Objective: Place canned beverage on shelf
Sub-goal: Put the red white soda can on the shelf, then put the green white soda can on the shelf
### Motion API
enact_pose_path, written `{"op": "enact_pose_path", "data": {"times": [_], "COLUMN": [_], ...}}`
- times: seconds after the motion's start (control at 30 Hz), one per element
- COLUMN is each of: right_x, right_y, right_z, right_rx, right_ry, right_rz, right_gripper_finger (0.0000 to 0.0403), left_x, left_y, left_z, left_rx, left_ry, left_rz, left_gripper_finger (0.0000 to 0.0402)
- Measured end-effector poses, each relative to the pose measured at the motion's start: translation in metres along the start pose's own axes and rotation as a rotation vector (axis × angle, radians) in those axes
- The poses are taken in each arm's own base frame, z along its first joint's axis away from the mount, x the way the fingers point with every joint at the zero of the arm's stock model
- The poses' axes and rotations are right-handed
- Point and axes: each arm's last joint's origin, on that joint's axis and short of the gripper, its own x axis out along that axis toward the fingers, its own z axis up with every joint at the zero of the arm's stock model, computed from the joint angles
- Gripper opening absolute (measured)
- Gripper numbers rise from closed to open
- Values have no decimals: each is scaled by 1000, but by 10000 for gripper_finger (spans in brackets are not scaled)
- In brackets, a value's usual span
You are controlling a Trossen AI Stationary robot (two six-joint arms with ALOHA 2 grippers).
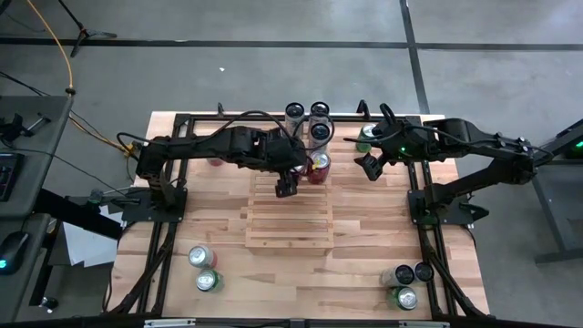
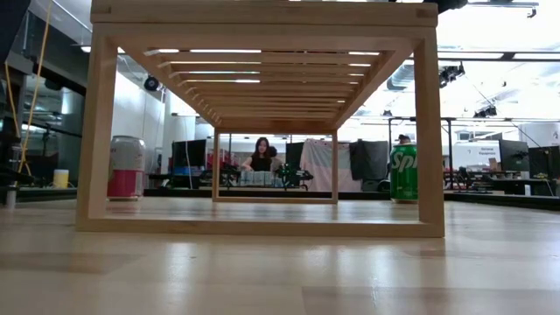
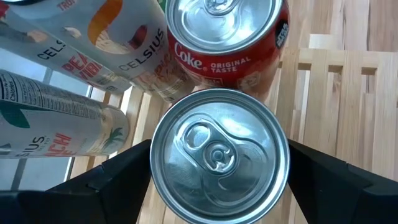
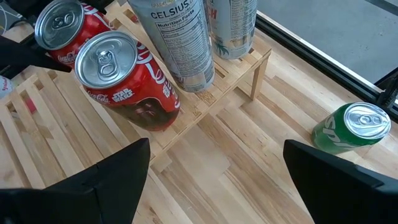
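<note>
- Left end effector [image 1: 286, 187] is over the far part of the slatted wooden shelf [image 1: 290, 228], fingers spread wide on either side of a silver-topped can [image 3: 219, 155]. In the left wrist view the dark fingers [image 3: 118, 180] sit right at the can's sides, but I can't tell if they're actually squeezing it or just bracketing it.
- That can stands upright on the shelf slats, just beside a red Coke can [image 3: 231, 38] that's also on the shelf.
- Next to those, tall white Celsius cans [image 1: 310, 117] are clustered at the shelf's far edge.
- Right end effector [image 1: 369, 166] hovers off the shelf's far right corner, jaws wide open, holding nothing.
- Right wrist view shows two red Coke cans on the slats; the nearer one has Star Wars print [image 4: 127, 78].
- A green Sprite can [image 4: 354, 127] stands on the tabletop [image 1: 364, 237] near the right end effector, off the shelf.
- More loose cans sit on the tabletop's near corners: a pair near left [image 1: 204, 269], a few near right [image 1: 406, 282].
- Low view: a pink can [image 2: 127, 166] shows left of the shelf frame, with a person seated in the room behind.
</note>
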Motion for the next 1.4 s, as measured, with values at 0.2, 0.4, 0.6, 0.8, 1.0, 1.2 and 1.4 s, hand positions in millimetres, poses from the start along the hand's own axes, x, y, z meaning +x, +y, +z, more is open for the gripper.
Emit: {"op": "enact_pose_path", "data": {"times": [0.2,0.4,0.6,0.8,1.0,1.2,1.4], "right_x": [0,0,0,0,0,0,0], "right_y": [0,0,1,1,1,1,1], "right_z": [0,0,1,1,1,1,1], "right_rx": [0,1,4,4,4,-4,-23], "right_ry": [-1,-4,-10,-10,-10,-10,-9], "right_rz": [1,4,8,8,8,8,9], "right_gripper_finger": [353,353,353,353,353,353,353], "left_x": [0,0,1,1,-14,-57,-99], "left_y": [0,-1,-2,-2,3,18,27], "left_z": [0,0,0,-1,3,4,-12], "left_rx": [1,0,2,13,4,-32,-110], "left_ry": [0,2,8,15,-13,-33,-80], "left_rz": [-1,-25,-41,-60,-62,-56,-63], "left_gripper_finger": [328,329,352,392,398,397,397]}}
